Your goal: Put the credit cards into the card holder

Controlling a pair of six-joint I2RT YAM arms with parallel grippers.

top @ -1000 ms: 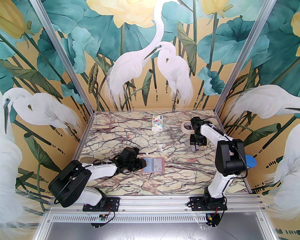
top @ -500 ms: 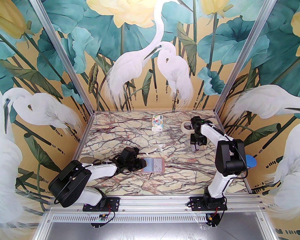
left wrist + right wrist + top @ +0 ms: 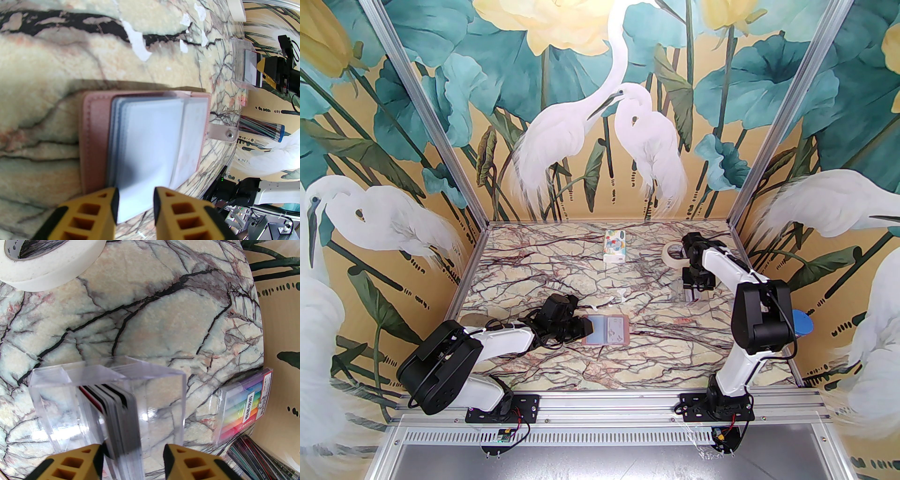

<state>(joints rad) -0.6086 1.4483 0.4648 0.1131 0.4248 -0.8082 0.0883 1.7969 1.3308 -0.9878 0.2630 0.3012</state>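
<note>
The card holder point(image 3: 611, 330) lies open on the marble table, pink leather point(image 3: 93, 140) outside and pale blue sleeves inside. My left gripper point(image 3: 582, 328) sits low at its left edge. Its yellow fingers point(image 3: 112, 206) stand apart on either side of a sleeve's edge, so my left gripper point(image 3: 136, 204) is open. The credit cards point(image 3: 119, 404) stand on edge as a stack in a clear box point(image 3: 105, 380) at the back right. My right gripper point(image 3: 133, 455) hangs over that clear box point(image 3: 680, 289), open, with a finger on each side of the stack.
A roll of white tape point(image 3: 672, 253) lies just behind the right gripper. A patterned tissue pack point(image 3: 614, 245) stands at the back centre. A pack of coloured pens point(image 3: 243, 413) lies by the right wall, near a blue round thing point(image 3: 801, 323).
The right gripper's jaws are still open around the card stack, and its wrist has shifted slightly. The left arm and the card holder have not moved.
</note>
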